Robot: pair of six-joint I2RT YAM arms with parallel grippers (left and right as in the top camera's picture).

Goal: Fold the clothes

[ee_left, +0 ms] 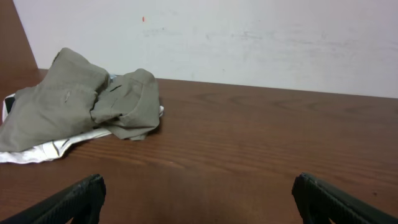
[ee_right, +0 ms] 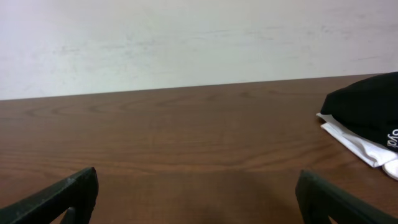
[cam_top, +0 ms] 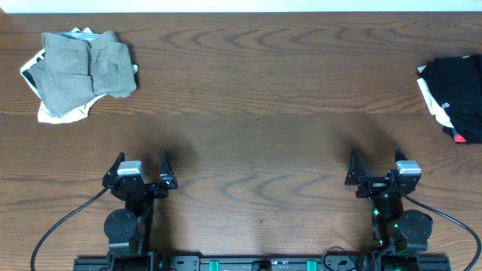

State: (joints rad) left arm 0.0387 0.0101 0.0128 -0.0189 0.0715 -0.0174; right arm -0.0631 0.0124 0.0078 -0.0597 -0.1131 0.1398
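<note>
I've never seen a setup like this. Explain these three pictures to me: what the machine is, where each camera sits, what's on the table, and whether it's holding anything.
Two small robot arms sit at a wooden table. One picture looks down from above; the other two come from cameras on each arm's wrist, so the dark tips at the bottom are that arm's own fingers. The left gripper and right gripper are both open and hold nothing. A khaki-grey garment lies bunched on a white one at the far left. A black garment lies on white fabric at the far right.

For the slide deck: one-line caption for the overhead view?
Both open grippers idle; crumpled khaki-grey garment far left, black shirt far right.
</note>
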